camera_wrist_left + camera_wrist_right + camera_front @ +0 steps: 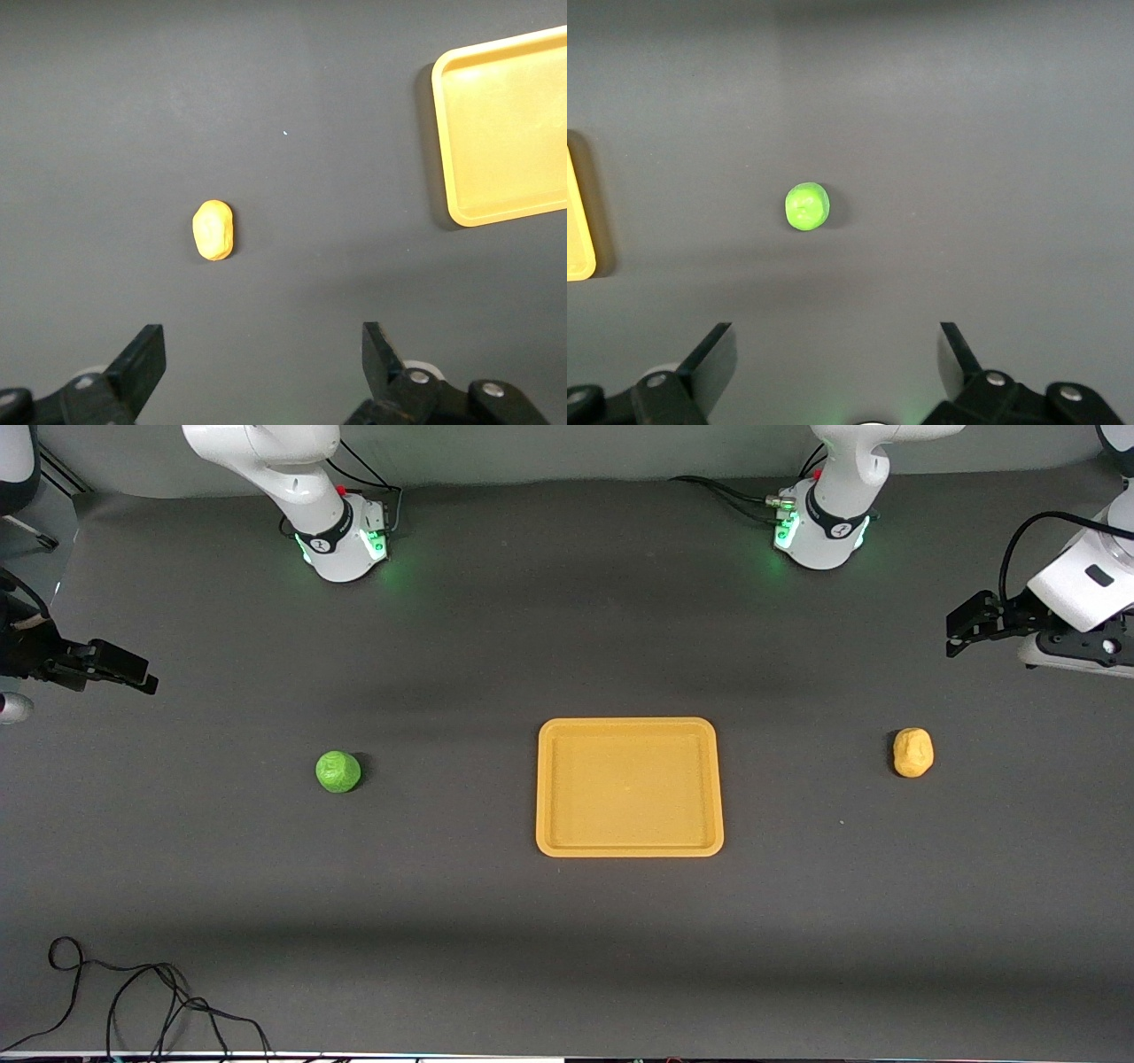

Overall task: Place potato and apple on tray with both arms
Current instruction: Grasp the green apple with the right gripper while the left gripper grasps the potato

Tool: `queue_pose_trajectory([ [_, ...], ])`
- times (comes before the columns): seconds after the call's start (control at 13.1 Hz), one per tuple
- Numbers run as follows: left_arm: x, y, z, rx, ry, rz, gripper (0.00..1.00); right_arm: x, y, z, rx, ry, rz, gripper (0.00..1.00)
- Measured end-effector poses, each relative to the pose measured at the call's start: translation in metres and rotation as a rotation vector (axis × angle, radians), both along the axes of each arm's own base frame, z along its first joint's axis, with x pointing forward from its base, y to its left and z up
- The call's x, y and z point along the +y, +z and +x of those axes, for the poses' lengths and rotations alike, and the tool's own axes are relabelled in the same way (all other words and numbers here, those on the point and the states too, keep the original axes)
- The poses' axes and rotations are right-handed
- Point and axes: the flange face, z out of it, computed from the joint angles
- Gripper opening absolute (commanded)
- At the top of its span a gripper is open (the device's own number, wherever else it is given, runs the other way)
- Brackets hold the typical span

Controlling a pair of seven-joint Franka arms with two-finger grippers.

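Observation:
The orange-yellow tray (pixel 629 786) lies flat in the middle of the table with nothing on it. The green apple (pixel 338 771) rests on the table toward the right arm's end; it also shows in the right wrist view (pixel 807 206). The yellow-orange potato (pixel 912 752) rests toward the left arm's end and shows in the left wrist view (pixel 213 230). My left gripper (pixel 959 627) is open and empty, raised at the table's end above and beside the potato. My right gripper (pixel 133 676) is open and empty, raised at the other end, above and beside the apple.
A loose black cable (pixel 133 1001) lies on the table near the front camera at the right arm's end. The two arm bases (pixel 345 536) (pixel 819 531) stand at the farthest edge. The tray's corner shows in the left wrist view (pixel 505 124).

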Motion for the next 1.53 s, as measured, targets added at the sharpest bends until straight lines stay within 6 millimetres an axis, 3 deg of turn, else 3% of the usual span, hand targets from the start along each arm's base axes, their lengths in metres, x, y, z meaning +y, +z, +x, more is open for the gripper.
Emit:
queue_pose_trajectory([
  [0.46,0.008,-0.005,0.001,0.007,-0.001,0.0,0.95,0.001,-0.004,0.002,0.007,0.002,0.0,1.0],
  [0.69,0.038,-0.04,0.012,-0.01,-0.026,0.0,0.96,0.015,-0.016,0.002,0.014,0.025,0.01,1.0],
  [0.99,0.076,-0.129,0.038,0.037,-0.055,-0.008,0.97,0.061,-0.035,-0.008,-0.02,0.106,0.013,1.0],
  [1.22,0.091,-0.213,0.051,0.147,-0.068,-0.014,0.98,0.068,-0.052,-0.008,-0.059,0.117,0.014,1.0],
  [1.37,0.091,-0.275,0.057,0.208,-0.091,-0.006,0.98,0.07,-0.093,-0.004,-0.1,0.118,0.014,1.0],
  [1.53,0.094,-0.331,0.06,0.247,-0.122,0.019,0.92,0.078,-0.154,-0.004,-0.142,0.131,0.014,1.0],
])
